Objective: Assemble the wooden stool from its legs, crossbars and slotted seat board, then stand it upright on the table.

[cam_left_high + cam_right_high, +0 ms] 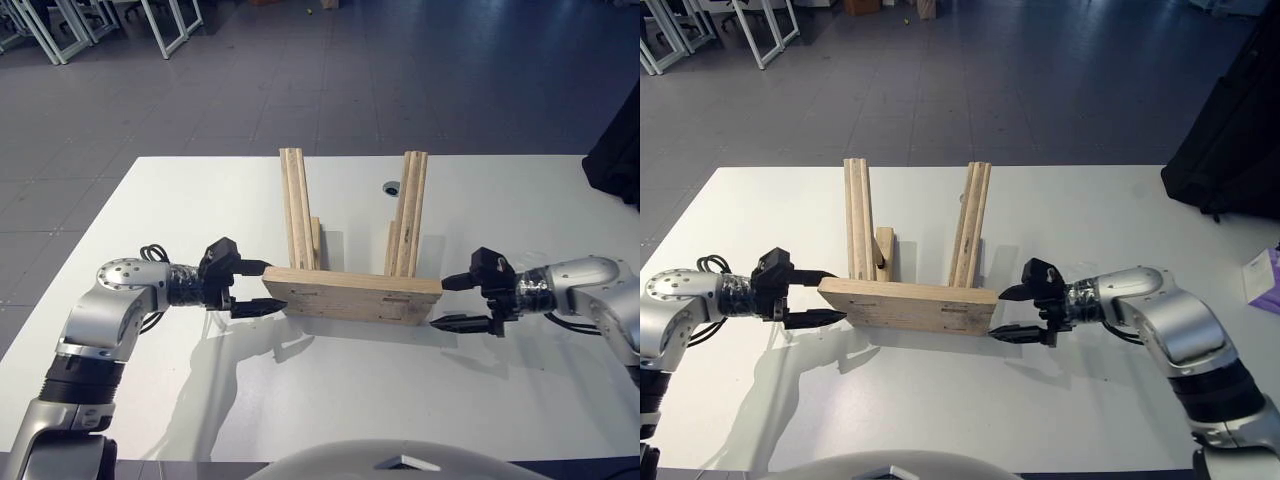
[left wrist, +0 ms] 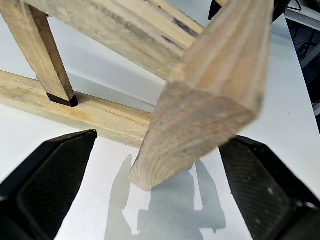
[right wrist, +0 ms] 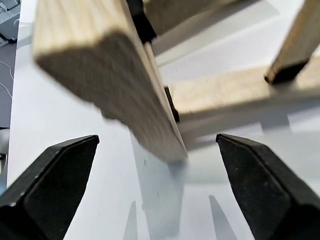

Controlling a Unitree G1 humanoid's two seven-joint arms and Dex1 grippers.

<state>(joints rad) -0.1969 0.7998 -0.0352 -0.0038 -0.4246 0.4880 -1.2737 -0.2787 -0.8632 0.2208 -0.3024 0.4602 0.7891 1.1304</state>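
The wooden stool lies on its side on the white table (image 1: 180,200). Its seat board (image 1: 350,294) stands on edge facing me, and its two pairs of legs (image 1: 296,205) (image 1: 410,210) point away from me. A short crossbar (image 1: 316,240) shows between the legs. My left gripper (image 1: 264,288) is open at the board's left end, one finger above and one below it. At the right end my right gripper (image 1: 447,302) is open in the same way. In the wrist views the board's ends (image 2: 210,100) (image 3: 100,65) sit between the spread fingers (image 2: 55,175) (image 3: 255,175).
A small round hole (image 1: 391,187) is in the table behind the stool. A black bag (image 1: 1230,140) stands off the table's far right corner, and a purple-printed sheet (image 1: 1265,275) lies at the right edge. A black cable (image 1: 150,255) loops beside my left arm.
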